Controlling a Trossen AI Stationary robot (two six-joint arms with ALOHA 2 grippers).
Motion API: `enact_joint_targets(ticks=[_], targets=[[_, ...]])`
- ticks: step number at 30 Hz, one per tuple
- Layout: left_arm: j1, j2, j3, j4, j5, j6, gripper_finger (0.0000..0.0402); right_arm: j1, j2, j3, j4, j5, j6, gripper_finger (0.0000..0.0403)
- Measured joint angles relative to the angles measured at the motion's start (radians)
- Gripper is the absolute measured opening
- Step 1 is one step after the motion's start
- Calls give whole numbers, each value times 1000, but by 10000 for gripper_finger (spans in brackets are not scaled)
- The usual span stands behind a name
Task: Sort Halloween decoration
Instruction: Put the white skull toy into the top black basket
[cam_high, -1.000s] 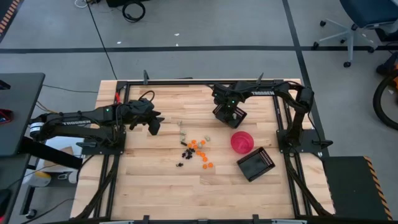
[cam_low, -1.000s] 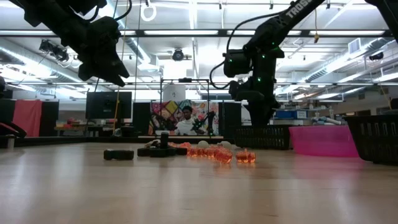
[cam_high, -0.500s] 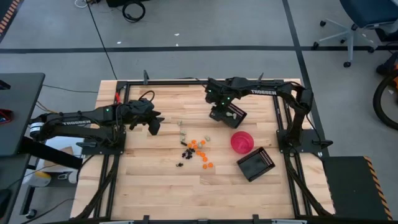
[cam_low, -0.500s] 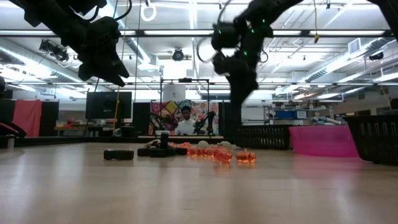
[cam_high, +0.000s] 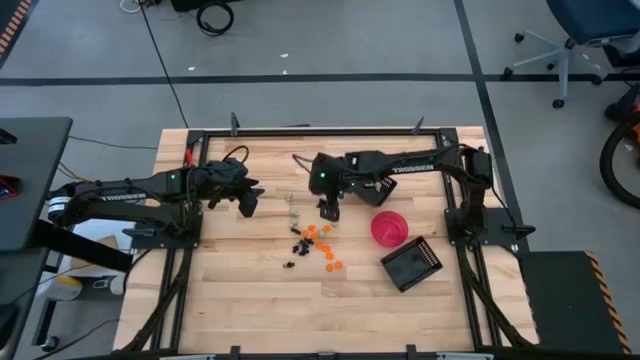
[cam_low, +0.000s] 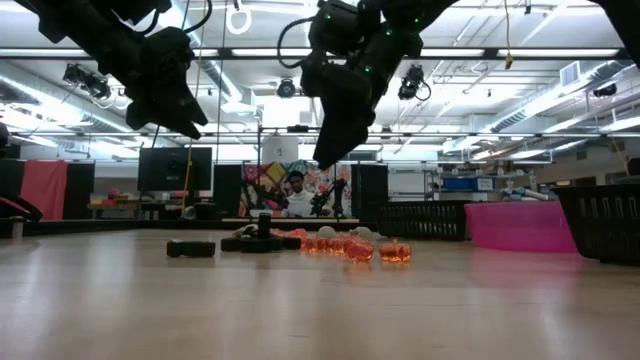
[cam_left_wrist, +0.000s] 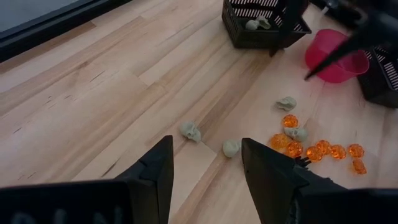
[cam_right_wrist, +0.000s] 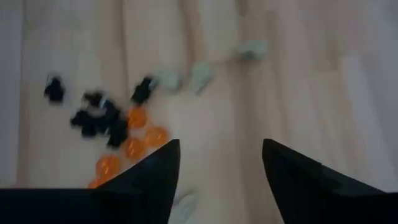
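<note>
High view, trinkets: your tiny orange, black and pale grey plastic Halloween decorations (cam_high: 316, 238) lie scattered mid light wooden tabletop (cam_high: 240, 290).
Right gripper (cam_high: 327, 209): jaws apart, empty, hovering over them, likely for picking.
Left gripper (cam_high: 246, 203): parted, empty, waiting aside.

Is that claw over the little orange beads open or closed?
Open: the right gripper shows bare wood between its two dark fingers, nothing held.

Near the middle of the tabletop (cam_high: 250, 290) lie about nine orange trinkets (cam_left_wrist: 323, 149), roughly eight black trinkets (cam_right_wrist: 99, 118) and four pale whitish-grey trinkets (cam_left_wrist: 191, 131); the heap makes exact counts hard. Two more pale ones sit in one of two black slatted baskets (cam_left_wrist: 261, 28), toward the far edge. One pink bowl (cam_high: 389, 228) stands right of the middle.
</note>
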Motion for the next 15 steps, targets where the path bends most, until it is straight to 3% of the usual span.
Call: enact_joint_targets(ticks=[6, 15], targets=[[0, 0, 0, 4, 0, 17, 162, 38, 71, -1, -9, 12, -35, 262], [0, 0, 0, 4, 0, 17, 162, 103, 120, -1, -133, 90, 4, 232]])
